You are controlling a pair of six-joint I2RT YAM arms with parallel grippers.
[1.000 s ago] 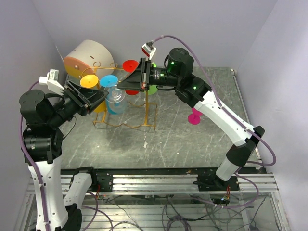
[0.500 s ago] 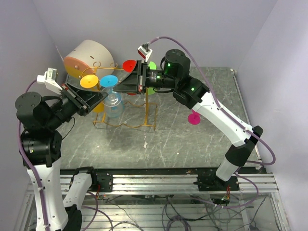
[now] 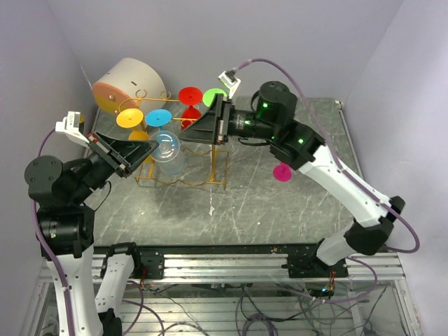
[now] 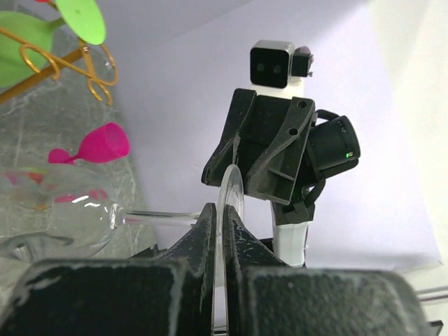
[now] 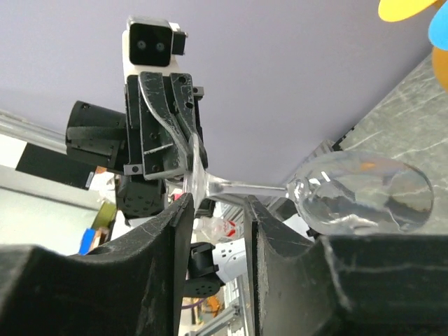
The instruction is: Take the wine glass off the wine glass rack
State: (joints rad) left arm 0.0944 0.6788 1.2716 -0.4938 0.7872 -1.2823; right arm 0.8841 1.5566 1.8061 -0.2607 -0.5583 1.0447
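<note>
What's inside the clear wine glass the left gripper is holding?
The clear wine glass looks empty; the marble table shows through its bowl. The left gripper hides part of its foot.

Wine glass (image 4: 70, 224) foot: lower rim was buried between the left gripper (image 4: 222, 222) fingers.
Wine glass rack (image 4: 52, 68): was cropped at the left wrist view's left edge.

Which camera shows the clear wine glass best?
Right wrist: the clear wine glass shows almost whole from the side, with bowl, stem and foot. Left wrist shows its foot edge-on, the stem and part of the bowl; top external shows mainly the foot.
</note>
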